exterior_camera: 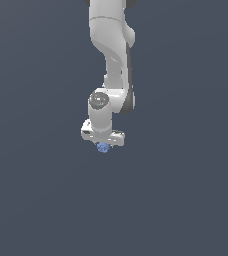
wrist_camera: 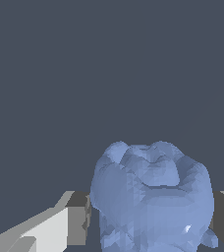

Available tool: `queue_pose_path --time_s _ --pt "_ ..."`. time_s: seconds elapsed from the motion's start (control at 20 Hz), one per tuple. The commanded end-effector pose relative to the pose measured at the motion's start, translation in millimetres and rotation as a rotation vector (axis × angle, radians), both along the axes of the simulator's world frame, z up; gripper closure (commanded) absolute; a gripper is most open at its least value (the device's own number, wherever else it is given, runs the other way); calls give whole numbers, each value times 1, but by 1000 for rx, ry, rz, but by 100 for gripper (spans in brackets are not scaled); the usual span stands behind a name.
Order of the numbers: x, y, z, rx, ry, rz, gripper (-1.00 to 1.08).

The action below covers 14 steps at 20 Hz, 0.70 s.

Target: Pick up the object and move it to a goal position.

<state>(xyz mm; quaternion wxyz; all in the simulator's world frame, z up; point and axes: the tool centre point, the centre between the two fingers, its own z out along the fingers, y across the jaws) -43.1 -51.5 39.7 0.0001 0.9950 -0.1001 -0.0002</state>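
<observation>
Gripping the light-blue lumpy object (wrist_camera: 151, 197) on both sides, the white pincer (exterior_camera: 104, 146) points downward under the arm (exterior_camera: 113, 60).

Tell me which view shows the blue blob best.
The wrist view: the blob fills much of it, so its lumpy surface is clear, with a finger on each side. The exterior view shows it only as a tiny dot under the gripper.

The blob hides part of the tool; its fingers (wrist_camera: 77, 221) are cropped.
</observation>
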Motion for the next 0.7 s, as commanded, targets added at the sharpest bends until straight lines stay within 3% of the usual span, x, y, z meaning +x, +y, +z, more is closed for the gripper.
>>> queue_pose_path --time_s 0.0,0.65 --pt "0 0 -1 0 0 0 108" --pt "2 -3 5 0 -2 -1 108"
